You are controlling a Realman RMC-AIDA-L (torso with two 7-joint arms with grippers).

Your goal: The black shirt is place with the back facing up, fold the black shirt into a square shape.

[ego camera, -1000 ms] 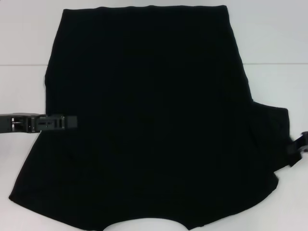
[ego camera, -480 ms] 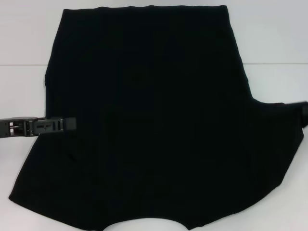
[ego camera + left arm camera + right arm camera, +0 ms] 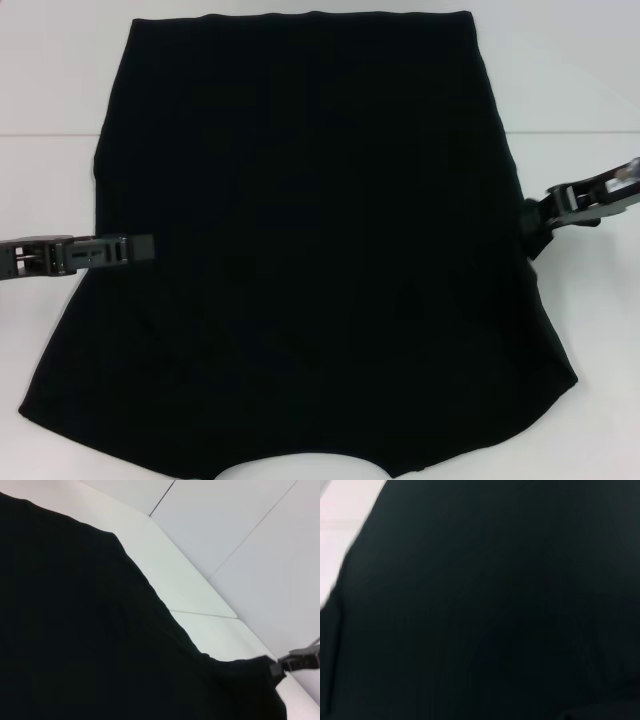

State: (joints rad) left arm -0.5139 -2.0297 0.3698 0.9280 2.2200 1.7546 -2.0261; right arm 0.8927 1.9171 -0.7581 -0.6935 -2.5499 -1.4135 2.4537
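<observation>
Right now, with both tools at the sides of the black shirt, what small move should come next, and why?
Probably carry the held sleeve further in over the shirt and lower it before letting go. The right sleeve no longer sticks out; that edge of the black shirt now runs nearly straight, with a small bunch of fabric at the tool. The left tool rests at the opposite edge.

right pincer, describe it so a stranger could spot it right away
Start at the black shirt spread over the white table. Follow its right edge to mid-height: the right pincer reaches in there, angled down, unlike the left pincer, which lies level.
</observation>
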